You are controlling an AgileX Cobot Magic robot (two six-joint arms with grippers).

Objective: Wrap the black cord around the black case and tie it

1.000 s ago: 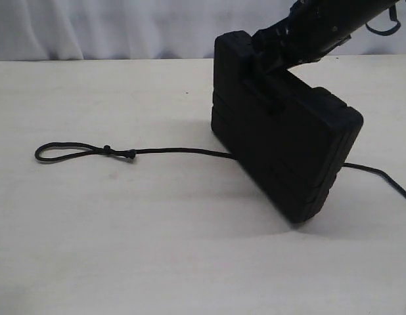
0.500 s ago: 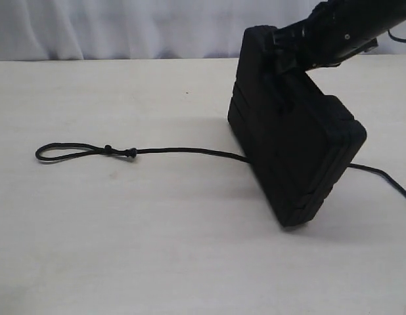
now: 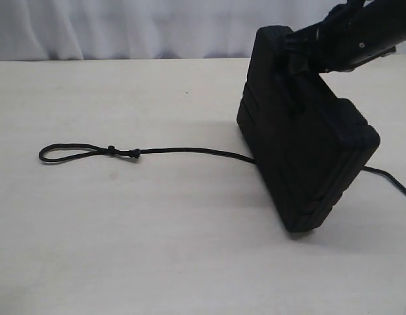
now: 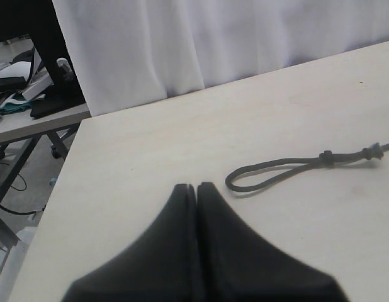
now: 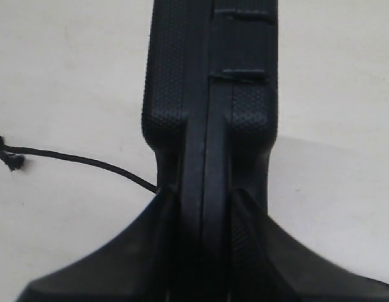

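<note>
The black case [image 3: 308, 138] stands tilted on one corner at the right of the table, held up by its handle edge. My right gripper [image 3: 296, 60] is shut on that handle; in the right wrist view the case [image 5: 210, 94] runs between the jaws of my right gripper [image 5: 205, 195]. The black cord [image 3: 183, 151] lies flat, its looped, knotted end at the left, and passes under the case to come out at the far right. My left gripper [image 4: 198, 187] is shut and empty, hovering near the cord's loop [image 4: 270, 173]; it does not show in the exterior view.
A white curtain [image 3: 124, 26] hangs behind the pale table [image 3: 157, 249]. In the left wrist view the table's left edge [image 4: 59, 182] shows, with another desk and cables beyond it.
The right gripper has carried the tilted case to the right and a little up. The cord's loop has slid slightly right with it.
</note>
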